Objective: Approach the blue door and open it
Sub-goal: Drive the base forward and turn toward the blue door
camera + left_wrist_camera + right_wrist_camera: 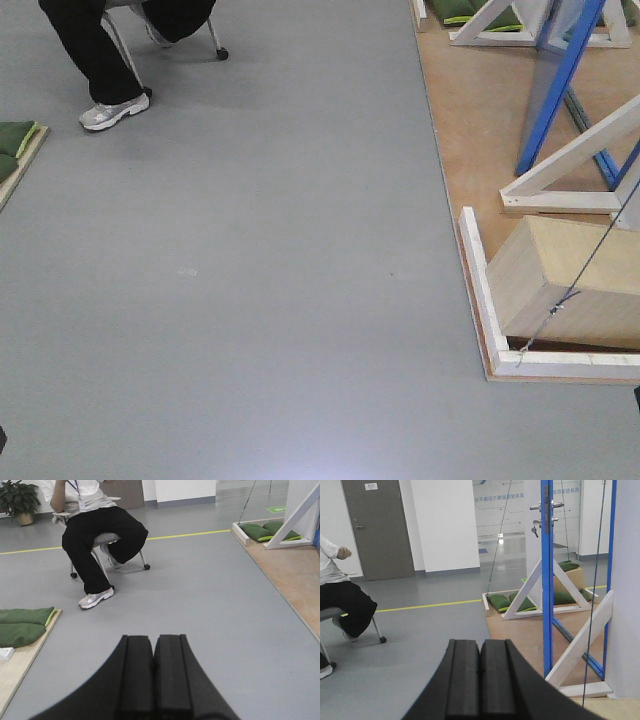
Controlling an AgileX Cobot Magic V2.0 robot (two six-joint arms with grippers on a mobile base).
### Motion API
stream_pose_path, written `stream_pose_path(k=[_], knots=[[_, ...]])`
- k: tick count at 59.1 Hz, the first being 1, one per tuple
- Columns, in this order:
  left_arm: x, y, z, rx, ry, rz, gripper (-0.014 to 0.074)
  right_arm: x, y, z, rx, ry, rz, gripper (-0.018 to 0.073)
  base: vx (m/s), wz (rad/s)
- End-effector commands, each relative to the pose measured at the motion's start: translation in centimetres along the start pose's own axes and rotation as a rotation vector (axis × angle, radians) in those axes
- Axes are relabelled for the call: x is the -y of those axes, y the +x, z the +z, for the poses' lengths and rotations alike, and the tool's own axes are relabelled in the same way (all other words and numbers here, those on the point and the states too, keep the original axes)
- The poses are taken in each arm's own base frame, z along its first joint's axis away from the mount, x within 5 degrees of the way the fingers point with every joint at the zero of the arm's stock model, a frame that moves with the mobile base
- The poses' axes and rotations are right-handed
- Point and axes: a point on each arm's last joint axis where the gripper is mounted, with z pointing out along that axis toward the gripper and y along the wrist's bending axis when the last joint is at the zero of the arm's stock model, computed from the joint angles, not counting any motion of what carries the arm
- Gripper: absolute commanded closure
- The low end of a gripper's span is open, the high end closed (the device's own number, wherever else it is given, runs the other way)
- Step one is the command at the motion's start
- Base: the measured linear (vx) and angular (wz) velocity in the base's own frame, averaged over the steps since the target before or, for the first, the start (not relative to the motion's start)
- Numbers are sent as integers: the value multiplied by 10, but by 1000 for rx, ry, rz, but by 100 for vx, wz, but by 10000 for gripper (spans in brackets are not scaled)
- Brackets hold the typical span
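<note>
blue door (547,605): well apart, lever handle (558,504) untouched; approach and opening both outstanding. left gripper (153,672), right gripper (480,677): fingers (137,680) pressed together, holding nothing.

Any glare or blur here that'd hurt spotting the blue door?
Front view: pale glare patch on the grey floor at bottom centre, light otherwise even. Left wrist: shut left gripper is underexposed, near featureless black. Right wrist: blue door is sharp; reflections on the glass wall behind it.

Bright, even indoor light, soft shadows.
</note>
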Motion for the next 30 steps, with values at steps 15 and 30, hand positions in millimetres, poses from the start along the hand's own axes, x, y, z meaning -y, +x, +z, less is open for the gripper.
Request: stream_pose_path(k=[15,30], knots=[[0,-7,-1,90,4,-9,526,-1,-2,-1,83,-9,-16,557,45,-4],[0,-7,-1,90,4,-9,526,-1,-2,-1,84,-9,-16,557,44,-8]])
